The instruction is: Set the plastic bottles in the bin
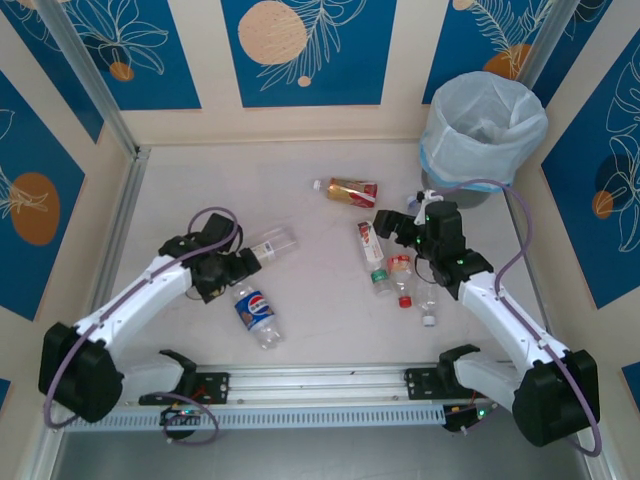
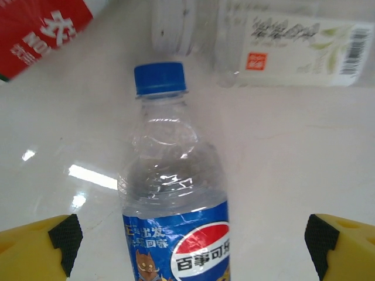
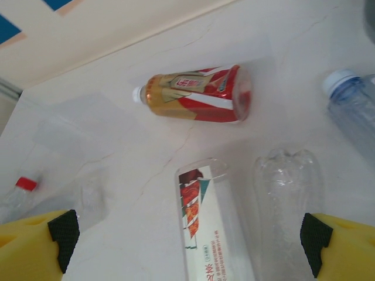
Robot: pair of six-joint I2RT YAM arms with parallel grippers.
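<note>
Several plastic bottles lie on the pale table. A blue-labelled bottle [image 1: 257, 314] with a blue cap lies between the wide-apart yellow fingers [image 2: 41, 249] of my left gripper [image 2: 193, 246], label end nearest the camera [image 2: 176, 234]. From above, the left gripper [image 1: 243, 268] stands open beside a clear bottle [image 1: 270, 243]. My right gripper [image 1: 397, 228] hangs open over a white-and-red labelled bottle [image 3: 205, 228], with a clear bottle [image 3: 287, 199] beside it and a gold-and-red bottle [image 3: 196, 93] beyond. The grey bin [image 1: 483, 125] with its pale bag stands at the back right.
A small red-capped bottle [image 1: 402, 280] and a clear one [image 1: 428, 305] lie under the right forearm. Walls with blue panels close off the table at the back and on both sides. A metal rail [image 1: 320, 380] runs along the near edge between the arm bases.
</note>
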